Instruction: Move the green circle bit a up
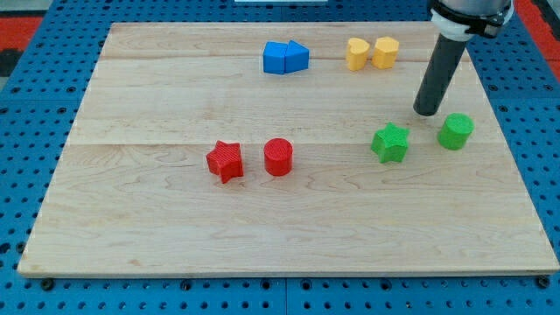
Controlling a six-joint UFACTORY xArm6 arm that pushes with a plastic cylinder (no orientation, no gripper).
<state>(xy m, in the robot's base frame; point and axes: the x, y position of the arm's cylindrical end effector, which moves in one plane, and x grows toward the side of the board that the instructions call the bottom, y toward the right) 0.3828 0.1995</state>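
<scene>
The green circle [455, 130] stands on the wooden board [175, 219] at the view's right. My tip [428, 111] rests on the board just up and to the left of it, with a small gap between them. The green star [390, 143] lies to the left of the green circle, below and left of my tip.
A red star [225, 160] and a red circle [278, 157] lie near the board's middle. A blue cube [276, 58] and a blue triangle-like block [297, 55] touch at the top. A yellow heart [356, 52] and a yellow hexagon [386, 52] lie at the top right.
</scene>
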